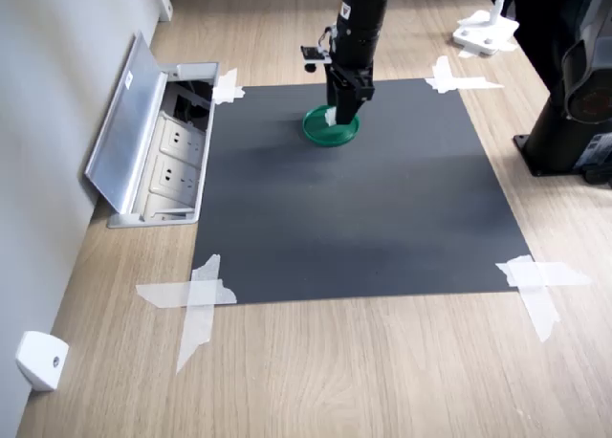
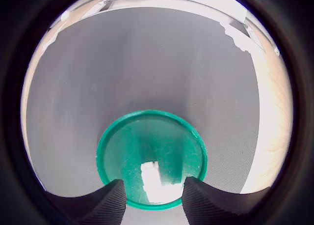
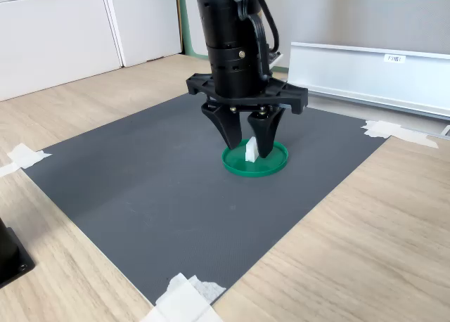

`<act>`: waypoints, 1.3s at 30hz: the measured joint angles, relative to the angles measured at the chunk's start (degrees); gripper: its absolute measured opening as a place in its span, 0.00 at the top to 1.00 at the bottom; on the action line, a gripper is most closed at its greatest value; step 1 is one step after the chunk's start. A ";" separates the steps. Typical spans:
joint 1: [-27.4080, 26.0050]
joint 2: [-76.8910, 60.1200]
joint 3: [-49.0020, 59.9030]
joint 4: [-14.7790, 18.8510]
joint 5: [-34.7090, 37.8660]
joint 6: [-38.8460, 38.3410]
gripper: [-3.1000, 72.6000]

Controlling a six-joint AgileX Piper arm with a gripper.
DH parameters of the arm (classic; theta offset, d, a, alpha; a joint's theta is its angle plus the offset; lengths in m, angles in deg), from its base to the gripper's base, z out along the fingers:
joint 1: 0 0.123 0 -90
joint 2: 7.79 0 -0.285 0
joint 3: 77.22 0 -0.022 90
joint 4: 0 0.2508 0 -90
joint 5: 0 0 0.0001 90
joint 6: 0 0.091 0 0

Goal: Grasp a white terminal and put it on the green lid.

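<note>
Presently, item by item. Wrist view: gripper (image 2: 153, 195) with its two ribbed black fingers (image 2: 105, 203) spread apart, touching nothing; the white terminal (image 2: 153, 181) stands between them on the green lid (image 2: 132, 146), near the lid's rim, a gap visible only on the left side. Finger bases cut off by the picture edge. Second exterior view: the terminal (image 3: 250, 150) upright on the lid (image 3: 271, 167), gripper (image 3: 247, 146) poised over it, jaws parted; whether the tips touch the lid cannot be told. First exterior view: dark grey mat (image 1: 363, 218) taped at its corners with white tape strips (image 1: 196, 299) on a wooden tabletop (image 1: 335, 371); only here, an open floor-box of power sockets (image 1: 172, 161) at the first exterior view's left. The lid (image 1: 320, 132) lies toward the mat's far edge; the terminal is largely hidden behind the gripper there.
</note>
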 joint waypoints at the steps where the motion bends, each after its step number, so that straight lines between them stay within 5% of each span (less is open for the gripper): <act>1: 0.00 -0.07 0.00 -0.13 0.00 0.29 0.30; 7: 0.00 -5.52 0.00 -0.53 -1.92 2.55 0.39; 12: 1.13 -15.74 0.83 -0.84 -3.20 4.43 0.63; 19: 11.69 -35.33 7.36 -1.22 -6.04 11.85 0.93; 32: 13.66 -74.65 34.22 -5.93 -23.89 27.50 0.97; 39: 13.66 -89.84 43.97 -6.29 -25.73 29.29 0.97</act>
